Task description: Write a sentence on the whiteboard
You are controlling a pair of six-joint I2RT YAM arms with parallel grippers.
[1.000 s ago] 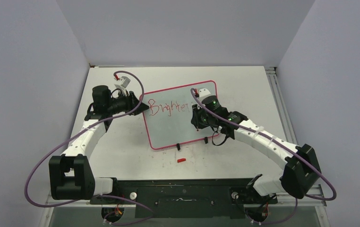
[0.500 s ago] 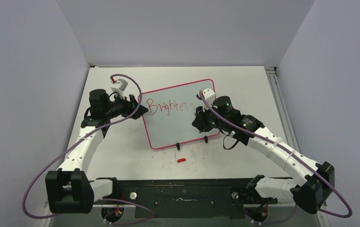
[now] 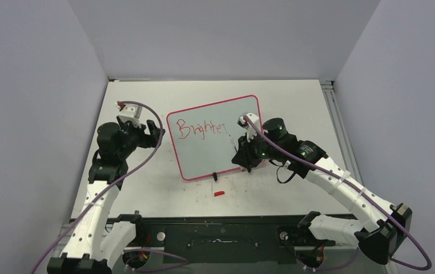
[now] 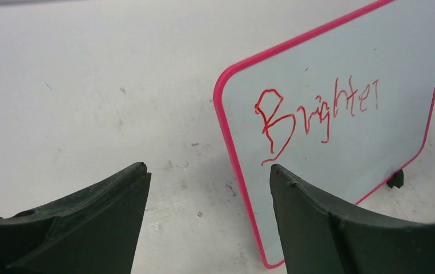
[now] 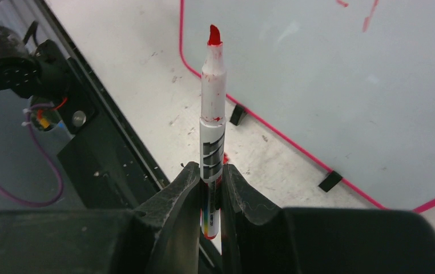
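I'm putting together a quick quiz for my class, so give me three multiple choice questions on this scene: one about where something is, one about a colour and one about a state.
1. Where is the small red cap relative to the whiteboard?
A. lying on its face
B. behind its far edge
C. on the table, just in front of its near edge

2. What colour is the lettering on the whiteboard?
A. red
B. blue
C. black

3. What state is the right gripper in?
A. open and empty
B. shut on the red marker
C. shut on the whiteboard's frame

Answers:
1. C, since the top view shows the cap on the bare table near the board's feet.
2. A, since "Brighter" is written in red strokes.
3. B, since the right wrist view shows both fingers pressed against the marker's barrel.
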